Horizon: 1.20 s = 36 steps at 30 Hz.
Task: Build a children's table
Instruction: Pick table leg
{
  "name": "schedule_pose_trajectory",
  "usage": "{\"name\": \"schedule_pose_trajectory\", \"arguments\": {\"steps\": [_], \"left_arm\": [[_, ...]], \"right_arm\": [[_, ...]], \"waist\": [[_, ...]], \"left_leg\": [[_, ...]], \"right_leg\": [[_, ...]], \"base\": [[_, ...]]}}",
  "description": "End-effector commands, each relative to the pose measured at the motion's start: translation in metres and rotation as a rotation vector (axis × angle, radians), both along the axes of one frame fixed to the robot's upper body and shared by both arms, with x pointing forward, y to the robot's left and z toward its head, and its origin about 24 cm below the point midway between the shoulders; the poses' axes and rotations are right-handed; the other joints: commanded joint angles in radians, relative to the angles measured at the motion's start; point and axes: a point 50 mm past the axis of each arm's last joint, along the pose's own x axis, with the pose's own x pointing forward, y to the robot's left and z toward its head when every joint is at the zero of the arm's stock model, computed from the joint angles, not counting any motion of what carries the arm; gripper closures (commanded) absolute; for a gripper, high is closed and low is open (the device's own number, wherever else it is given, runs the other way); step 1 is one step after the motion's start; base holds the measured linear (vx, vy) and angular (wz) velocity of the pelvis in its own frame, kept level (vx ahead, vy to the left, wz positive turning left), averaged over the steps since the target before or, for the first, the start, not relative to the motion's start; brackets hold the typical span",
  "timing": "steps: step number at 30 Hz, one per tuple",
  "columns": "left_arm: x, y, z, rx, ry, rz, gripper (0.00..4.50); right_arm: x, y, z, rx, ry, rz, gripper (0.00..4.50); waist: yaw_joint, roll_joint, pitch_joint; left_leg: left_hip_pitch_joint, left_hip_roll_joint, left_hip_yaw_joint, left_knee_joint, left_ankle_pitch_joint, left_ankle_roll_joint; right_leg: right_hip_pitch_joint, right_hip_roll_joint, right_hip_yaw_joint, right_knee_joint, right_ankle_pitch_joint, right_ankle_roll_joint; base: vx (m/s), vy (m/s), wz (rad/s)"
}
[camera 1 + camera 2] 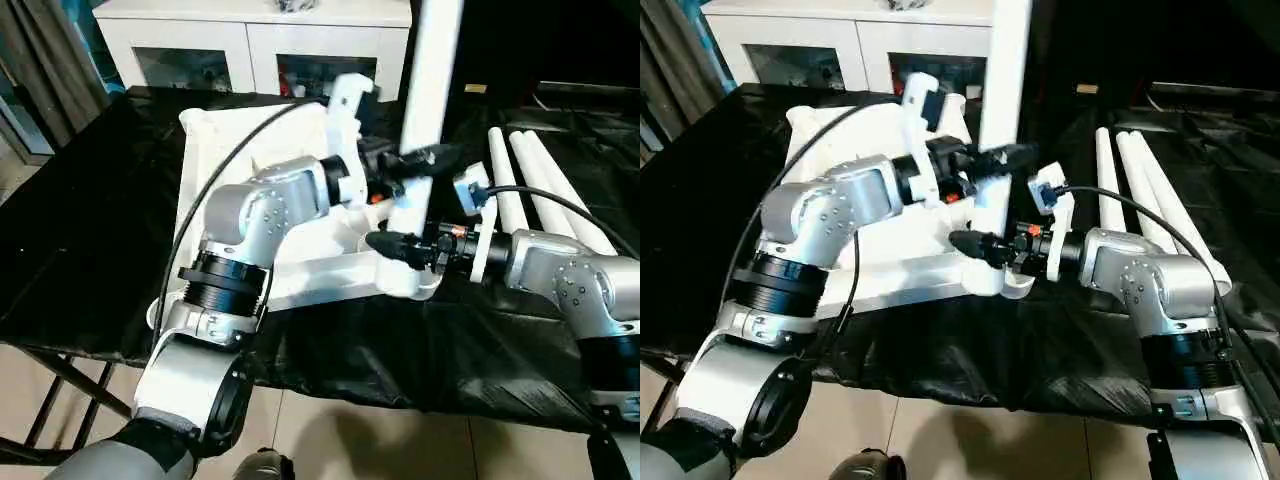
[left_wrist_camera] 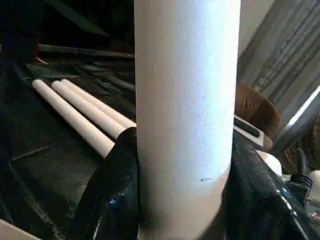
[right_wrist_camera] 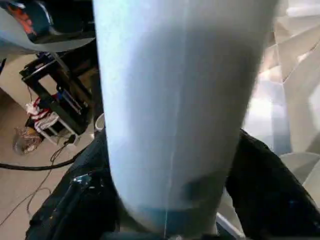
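The white tabletop lies underside up on the black-covered work table. One white leg is held upright in the air above the tabletop's near right corner socket. My left gripper is shut on this leg at mid height; in the left wrist view its fingers press both sides of the leg. My right gripper reaches in from the right just above the leg's lower end. Its jaws stand open around the leg, one finger on each side.
Three more white legs lie side by side on the black cover to the right of the tabletop. A white glass-door cabinet stands behind the table. The work table's front edge runs just below both forearms.
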Motion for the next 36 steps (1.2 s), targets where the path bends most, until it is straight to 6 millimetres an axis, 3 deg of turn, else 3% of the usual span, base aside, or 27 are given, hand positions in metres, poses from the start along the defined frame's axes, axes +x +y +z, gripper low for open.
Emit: {"name": "schedule_pose_trajectory", "arguments": {"steps": [1, 9, 11, 12, 17, 18, 19, 20, 21, 24, 29, 32, 36], "left_arm": [[-0.004, -0.001, 0.005, 0.002, -0.03, -0.038, 2.64], [-0.007, -0.003, 0.003, 0.022, -0.034, -0.074, 2.64], [-0.007, -0.003, 0.003, 0.024, -0.035, -0.076, 2.64], [-0.007, -0.003, 0.003, 0.024, -0.035, -0.076, 2.64], [-0.002, -0.001, 0.003, 0.043, -0.057, -0.016, 2.64], [-0.001, -0.001, 0.003, 0.049, -0.06, -0.001, 2.08], [-0.001, 0.0, 0.005, 0.025, -0.051, -0.008, 1.94], [-0.001, 0.001, 0.007, 0.014, -0.053, -0.005, 1.94], [0.0, 0.005, 0.014, -0.043, -0.072, 0.011, 1.94], [0.003, 0.012, 0.028, -0.128, -0.138, 0.062, 1.48], [0.01, 0.033, 0.054, -0.204, -0.289, 0.279, 1.5], [0.01, 0.039, 0.052, -0.154, -0.316, 0.299, 1.5], [0.015, 0.062, 0.033, -0.039, -0.317, 0.428, 1.5]], "right_arm": [[0.001, 0.0, 0.001, -0.018, 0.001, 0.005, 1.84], [-0.001, 0.002, 0.001, -0.011, 0.008, 0.031, 2.53], [-0.001, 0.002, 0.0, -0.014, 0.008, 0.028, 2.57], [-0.001, 0.002, 0.0, -0.014, 0.008, 0.028, 2.58], [0.0, 0.003, -0.001, -0.014, 0.01, -0.013, 2.59], [0.0, 0.003, -0.001, -0.014, 0.012, -0.02, 2.59], [0.001, 0.003, -0.001, -0.005, 0.01, -0.039, 2.59], [0.002, 0.003, -0.001, -0.003, 0.007, -0.049, 2.59], [0.004, 0.003, 0.0, 0.006, -0.018, -0.091, 2.59], [0.007, 0.001, 0.001, 0.013, -0.053, -0.154, 2.59], [0.012, -0.006, 0.004, 0.025, -0.16, -0.347, 2.59], [0.011, -0.006, 0.002, -0.031, -0.243, -0.403, 2.59], [0.007, -0.007, -0.008, -0.118, -0.218, -0.481, 2.59]], "waist": [[-0.004, -0.019, -0.088], [-0.004, -0.017, -0.088], [-0.004, -0.017, -0.088], [-0.005, -0.009, -0.088], [-0.007, -0.011, -0.087], [-0.007, -0.012, -0.087], [-0.007, -0.007, -0.087], [-0.008, -0.009, -0.087], [-0.008, -0.001, -0.087], [-0.009, -0.005, -0.088], [-0.012, 0.001, -0.086], [-0.014, -0.003, -0.085], [-0.024, 0.004, -0.085]], "left_leg": [[0.043, 0.042, -0.014, -0.059, -0.057, 0.069], [0.046, 0.043, -0.013, -0.059, -0.064, 0.066], [0.045, 0.043, -0.014, -0.059, -0.071, 0.063], [0.045, 0.043, -0.015, -0.06, -0.078, 0.058], [0.045, 0.043, -0.016, -0.064, -0.1, 0.045], [0.046, 0.043, -0.015, -0.063, -0.103, 0.043], [0.047, 0.043, -0.016, -0.064, -0.108, 0.038], [0.046, 0.043, -0.016, -0.065, -0.115, 0.034], [0.046, 0.043, -0.017, -0.065, -0.114, 0.029], [0.047, 0.042, -0.016, -0.066, -0.131, 0.019], [0.047, 0.045, -0.019, -0.072, -0.163, 0.002], [0.046, 0.041, -0.017, -0.072, -0.149, 0.0], [0.045, 0.04, -0.02, -0.076, -0.155, -0.005]], "right_leg": [[0.052, -0.05, 0.023, -0.057, 0.074, -0.28], [0.05, -0.048, 0.023, -0.056, 0.072, -0.287], [0.051, -0.049, 0.023, -0.056, 0.07, -0.286], [0.05, -0.047, 0.022, -0.058, 0.068, -0.282], [0.05, -0.048, 0.022, -0.06, 0.046, -0.276], [0.05, -0.048, 0.022, -0.061, 0.042, -0.275], [0.05, -0.048, 0.022, -0.061, 0.037, -0.273], [0.049, -0.048, 0.022, -0.062, 0.031, -0.272], [0.048, -0.048, 0.022, -0.061, 0.029, -0.27], [0.049, -0.048, 0.021, -0.064, 0.03, -0.272], [0.047, -0.049, 0.021, -0.067, 0.003, -0.247], [0.045, -0.046, 0.022, -0.069, -0.008, -0.223], [0.044, -0.042, 0.021, -0.069, -0.028, -0.205]], "base": [[0.0, 0.0, 0.0], [0.0, 0.0, 0.0], [0.0, 0.0, 0.0], [0.0, 0.0, 0.0], [0.0, 0.0, 0.0], [0.0, 0.0, 0.0], [0.0, 0.0, 0.0], [0.0, 0.0, 0.0], [0.0, 0.0, 0.0], [0.0, 0.0, 0.0], [0.0, 0.0, 0.0], [0.0, 0.0, 0.0], [0.0, 0.0, 0.0]]}}
